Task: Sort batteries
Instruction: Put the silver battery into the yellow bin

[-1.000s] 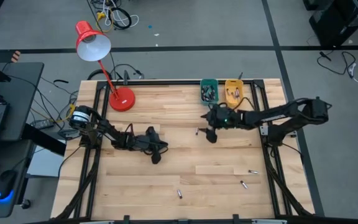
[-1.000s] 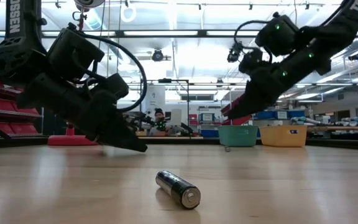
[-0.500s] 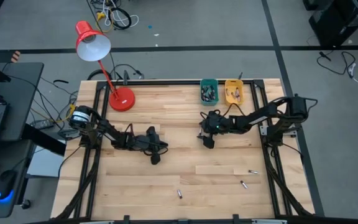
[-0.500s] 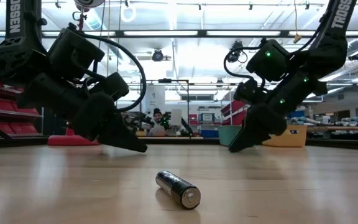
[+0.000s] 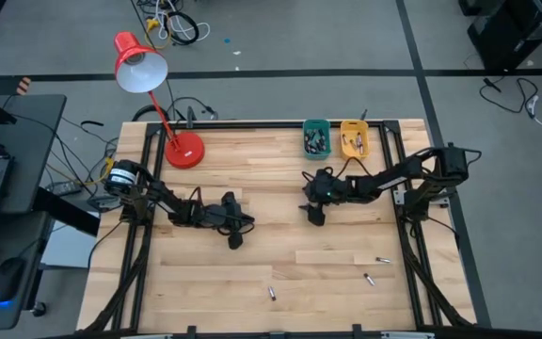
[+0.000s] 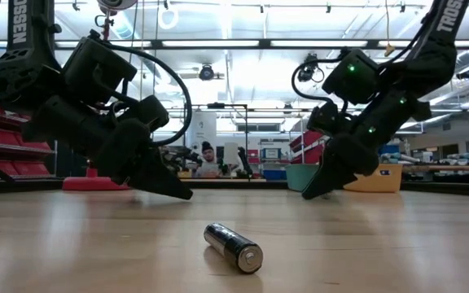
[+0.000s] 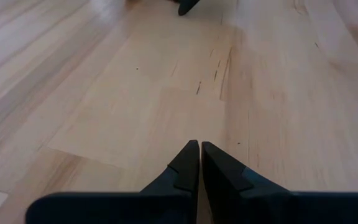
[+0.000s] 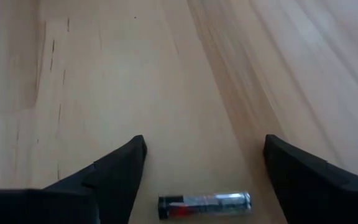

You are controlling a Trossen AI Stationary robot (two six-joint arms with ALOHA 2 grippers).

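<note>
My right gripper (image 8: 204, 149) is open and hangs low over the middle of the table (image 5: 313, 213), its tips just above the wood in the low view (image 6: 309, 194). A small battery (image 8: 204, 203), silvery with a red and dark end, lies on its side on the wood between the two fingers, touching neither. My left gripper (image 7: 199, 152) is shut, empty, and low over the left-centre of the table (image 5: 236, 237). Three more batteries lie near the near edge (image 5: 272, 293), (image 5: 368, 279), (image 5: 382, 260); one of them fills the low view's foreground (image 6: 233, 247).
A teal bin (image 5: 316, 138) and a yellow bin (image 5: 354, 139), both holding batteries, stand at the far edge, right of centre. A red desk lamp (image 5: 184, 151) stands at the far left corner. Bare wood lies between the two grippers and toward the near edge.
My right gripper has come down from well above the table to just over the wood, shifting slightly toward the near-left as its arm folded back. Most of this happened in the first half second. The left arm and the batteries have kept still.
</note>
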